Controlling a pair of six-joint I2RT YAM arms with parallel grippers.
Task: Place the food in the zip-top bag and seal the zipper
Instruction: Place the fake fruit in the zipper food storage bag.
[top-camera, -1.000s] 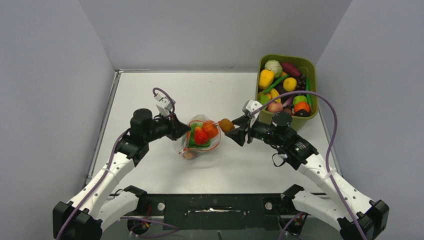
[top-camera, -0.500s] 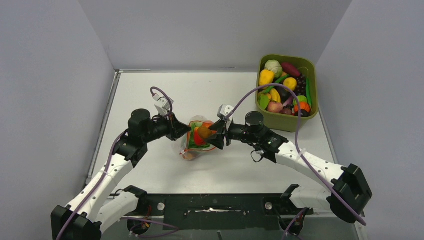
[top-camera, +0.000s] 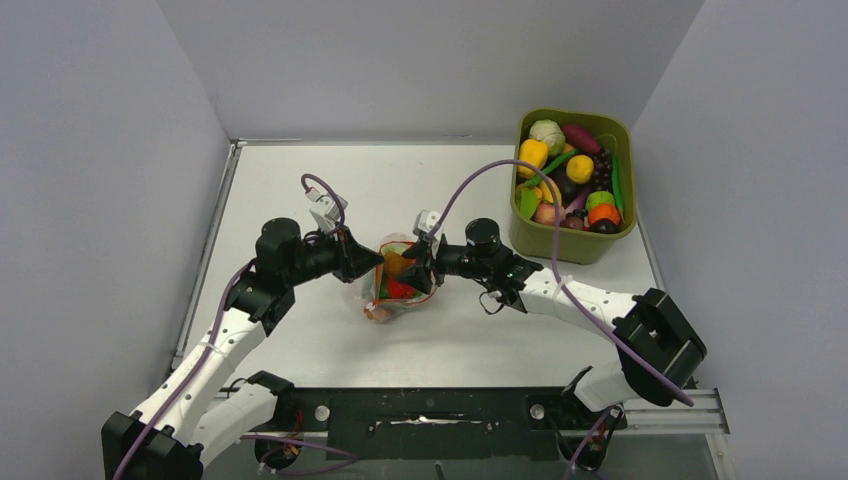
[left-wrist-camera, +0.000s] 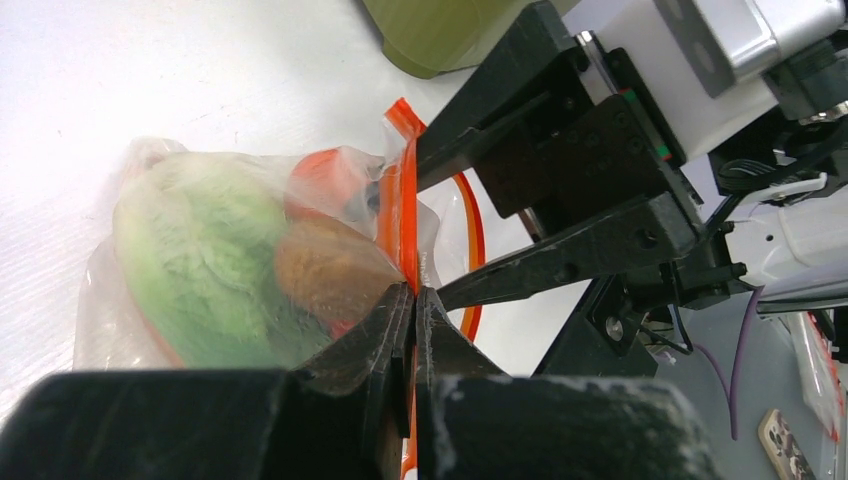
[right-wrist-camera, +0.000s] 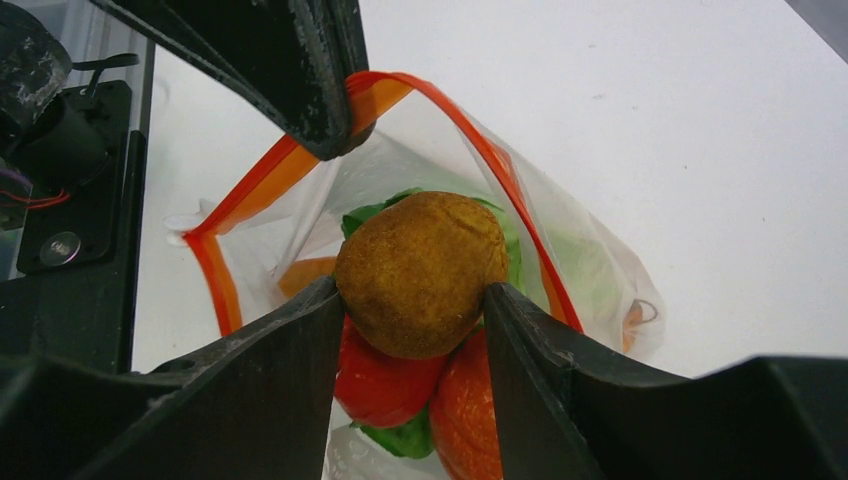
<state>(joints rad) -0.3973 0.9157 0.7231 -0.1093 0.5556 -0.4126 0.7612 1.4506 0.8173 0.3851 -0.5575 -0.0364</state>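
Note:
The clear zip-top bag (top-camera: 392, 290) lies mid-table with its orange-red zipper (right-wrist-camera: 250, 175) mouth held open. Red, orange and green toy food (right-wrist-camera: 395, 385) lies inside it. My left gripper (top-camera: 372, 262) is shut on the zipper strip (left-wrist-camera: 402, 215) at the bag's left rim. My right gripper (top-camera: 415, 265) is shut on a brown round toy fruit (right-wrist-camera: 420, 272) and holds it inside the bag's mouth, above the food there. In the left wrist view the bag (left-wrist-camera: 215, 265) shows green and brown food through the plastic, with the right gripper's black fingers (left-wrist-camera: 560, 250) beside it.
An olive-green tub (top-camera: 572, 240) with several toy fruits and vegetables stands at the back right. Grey walls enclose the white table (top-camera: 300, 180) on the left, back and right. The arms' black base bar (top-camera: 425, 410) runs along the near edge.
My right gripper has carried the brown fruit leftward from beside the bag into its open mouth. The left gripper has held the zipper in place.

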